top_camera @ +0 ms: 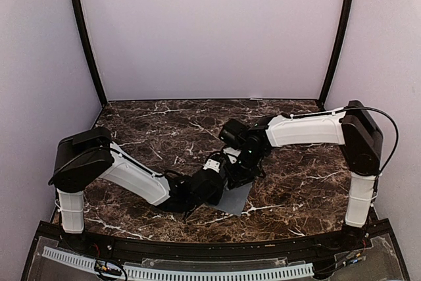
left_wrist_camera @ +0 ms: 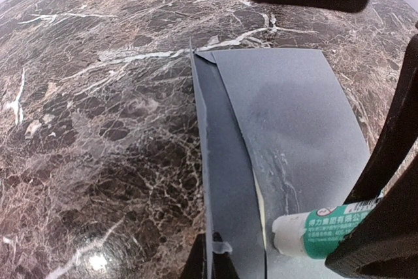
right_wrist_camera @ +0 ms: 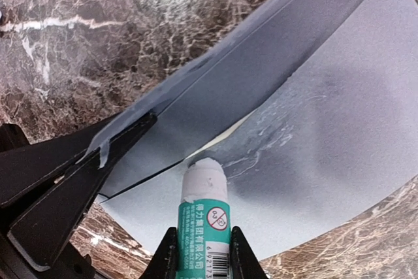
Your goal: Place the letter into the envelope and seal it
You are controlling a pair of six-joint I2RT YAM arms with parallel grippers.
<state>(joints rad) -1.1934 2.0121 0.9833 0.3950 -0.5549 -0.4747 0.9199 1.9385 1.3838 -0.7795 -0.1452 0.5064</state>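
Top camera high behind me looking down on the table (top_camera: 151, 129), both wrist cameras close over the envelope (left_wrist_camera: 294, 115), sharing the glue stick (right_wrist_camera: 204, 210).

One envelope (left_wrist_camera: 294, 122). One glue stick (right_wrist_camera: 206, 210). One letter (left_wrist_camera: 260, 207), only pale sliver showing. Two arms: left arm (top_camera: 131, 176), right arm (top_camera: 309, 129). One bench (top_camera: 151, 123).
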